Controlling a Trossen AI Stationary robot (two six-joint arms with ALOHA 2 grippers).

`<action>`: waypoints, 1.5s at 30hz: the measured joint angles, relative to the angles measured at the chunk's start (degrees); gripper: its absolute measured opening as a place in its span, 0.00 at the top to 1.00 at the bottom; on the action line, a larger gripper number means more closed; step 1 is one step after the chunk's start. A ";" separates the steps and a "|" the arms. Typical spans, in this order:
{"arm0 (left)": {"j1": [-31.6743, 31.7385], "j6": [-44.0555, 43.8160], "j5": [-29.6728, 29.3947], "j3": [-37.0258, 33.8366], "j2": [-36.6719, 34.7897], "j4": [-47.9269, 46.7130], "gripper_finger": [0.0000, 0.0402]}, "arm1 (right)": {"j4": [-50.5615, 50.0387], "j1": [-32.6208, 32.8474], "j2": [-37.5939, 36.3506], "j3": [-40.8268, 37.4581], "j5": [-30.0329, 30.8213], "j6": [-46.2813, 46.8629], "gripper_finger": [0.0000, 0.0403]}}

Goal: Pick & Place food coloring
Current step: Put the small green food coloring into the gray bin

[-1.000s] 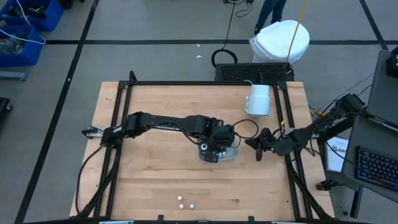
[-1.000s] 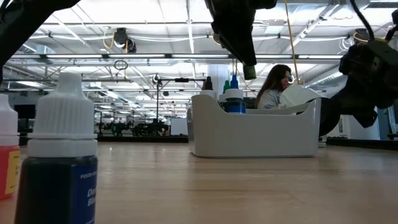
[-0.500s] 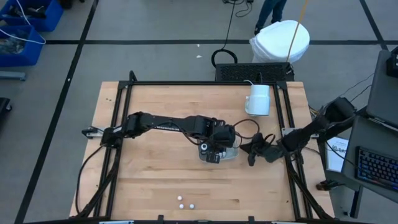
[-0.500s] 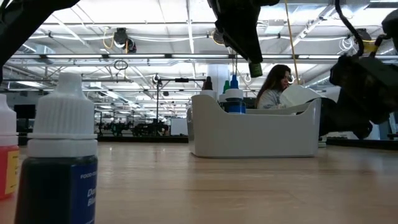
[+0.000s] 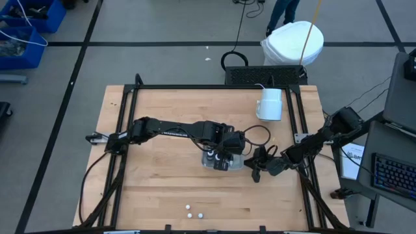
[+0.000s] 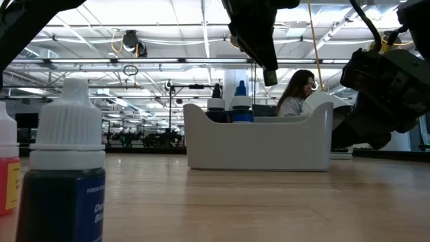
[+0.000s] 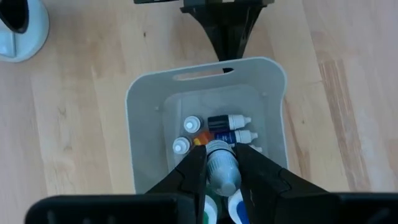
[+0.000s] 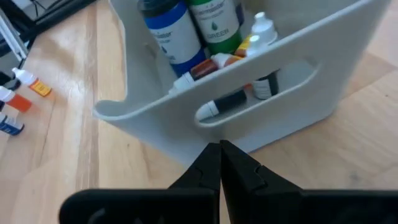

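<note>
Sitting between left gripper [image 7: 222,163] fingers: bottle [image 7: 221,171]

1. A tray [image 5: 224,160] is sitting near the middle of the table [image 5: 162,188].
2. Small bottles [image 7: 214,134] are lying and standing inside the tray.
3. The left claw [image 7: 221,163] is hanging over the tray with one bottle [image 7: 222,168] between its fingers.
4. The right claw [image 8: 219,163] is sitting just beside the tray, on its right, tips pressed together at the tray's wall.
5. A mug [image 5: 270,104] is standing behind the tray, toward the table's far right.
6. Three more bottles [image 5: 194,212] are standing near the front edge, well apart from the tray.
</note>
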 joint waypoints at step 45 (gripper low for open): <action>4.51 6.22 8.23 -0.24 6.88 -0.84 0.80 | -14.66 1.88 -27.53 -1.60 -2.42 -26.47 1.00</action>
